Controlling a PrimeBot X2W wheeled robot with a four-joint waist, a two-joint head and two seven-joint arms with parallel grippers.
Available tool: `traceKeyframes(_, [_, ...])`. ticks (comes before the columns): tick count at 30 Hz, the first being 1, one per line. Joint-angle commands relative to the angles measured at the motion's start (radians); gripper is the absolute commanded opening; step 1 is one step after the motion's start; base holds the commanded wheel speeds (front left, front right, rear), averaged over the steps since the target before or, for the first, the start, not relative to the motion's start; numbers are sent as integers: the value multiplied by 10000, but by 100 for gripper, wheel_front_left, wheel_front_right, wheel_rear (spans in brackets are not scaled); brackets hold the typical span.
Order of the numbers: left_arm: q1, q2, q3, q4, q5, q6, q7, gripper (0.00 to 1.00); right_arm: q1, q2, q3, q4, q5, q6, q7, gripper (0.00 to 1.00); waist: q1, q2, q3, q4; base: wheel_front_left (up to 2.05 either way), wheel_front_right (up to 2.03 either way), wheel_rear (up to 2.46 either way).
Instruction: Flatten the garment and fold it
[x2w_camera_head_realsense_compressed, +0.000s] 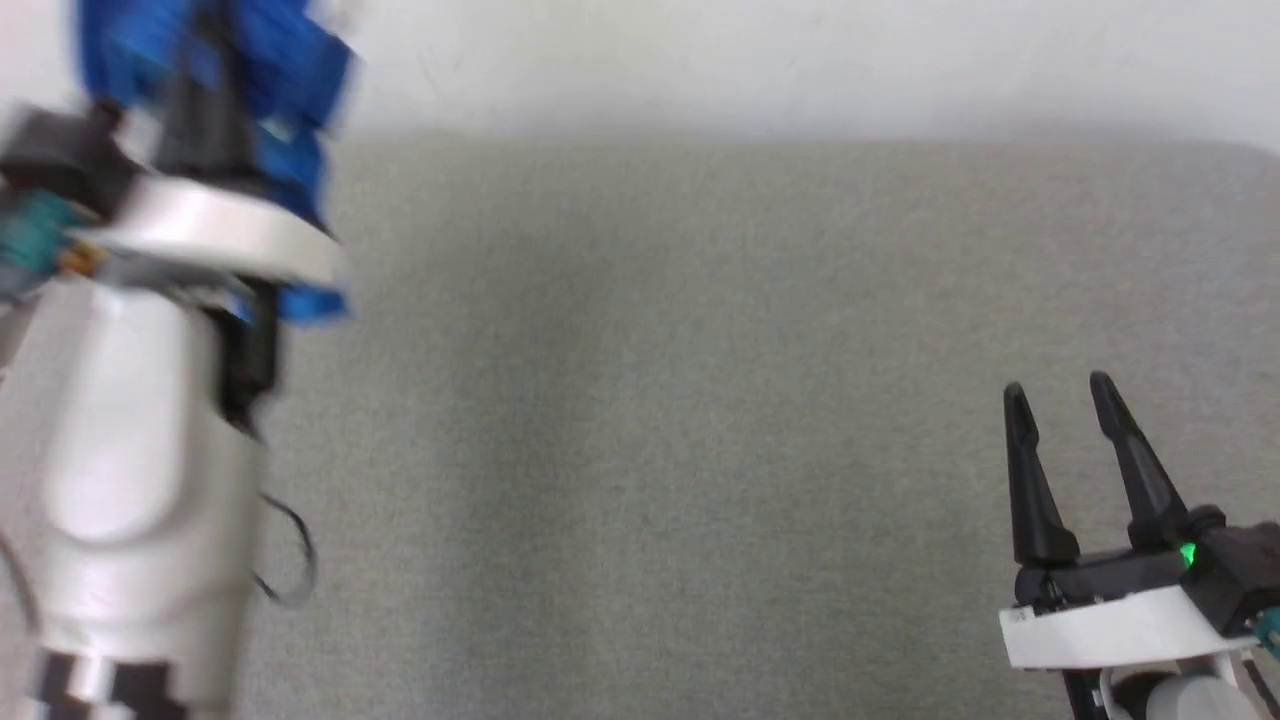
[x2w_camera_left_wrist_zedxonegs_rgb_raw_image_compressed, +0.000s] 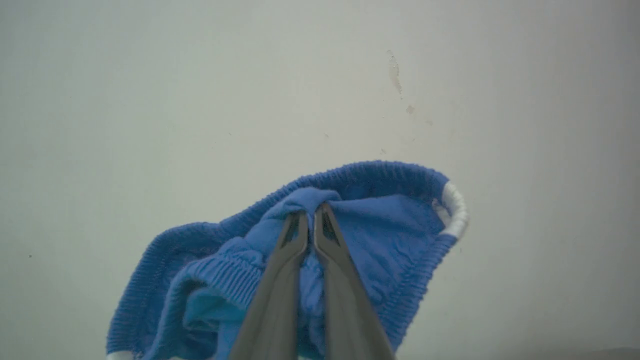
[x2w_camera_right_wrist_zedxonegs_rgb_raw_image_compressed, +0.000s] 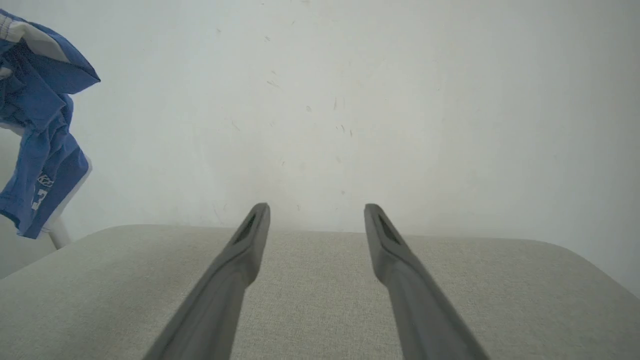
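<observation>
Grey fabric bench (x2w_camera_head_realsense_compressed: 700, 400) under pale wall (x2w_camera_right_wrist_zedxonegs_rgb_raw_image_compressed: 350, 75). Pinches bunched shorts (x2w_camera_left_wrist_zedxonegs_rgb_raw_image_compressed: 390, 220) tight in left end effector (x2w_camera_left_wrist_zedxonegs_rgb_raw_image_compressed: 311, 210), hanging in the air at far left. Holds right end effector (x2w_camera_head_realsense_compressed: 1057, 392) spread wide, low at right.

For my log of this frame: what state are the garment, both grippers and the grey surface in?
garment: bunched, hanging in the air, neither flattened nor folded.
left gripper: shut on a pinch of the garment.
right gripper: open, holding nothing, above the grey surface.
grey surface: flat, unwrinkled.
</observation>
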Motion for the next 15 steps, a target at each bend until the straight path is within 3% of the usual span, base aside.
traceKeyframes(1, [542,-362,-234,-190,87,-132,-46,0,193,-3,-59,40,78,-21,-45,100,3,0,-608,-403,0,0,0])
traceKeyframes(9, [2659,-1775,-1778,-928,-137,-467,348,0,547,-3,-134,42,54,-21,-45,100,3,0,-835,-983,0,0,0])
traceKeyframes(15, [3728,-2206,-2867,-777,-204,-637,593,0,475,-3,-141,-72,50,-21,-45,100,3,0,-455,-1197,0,0,0])
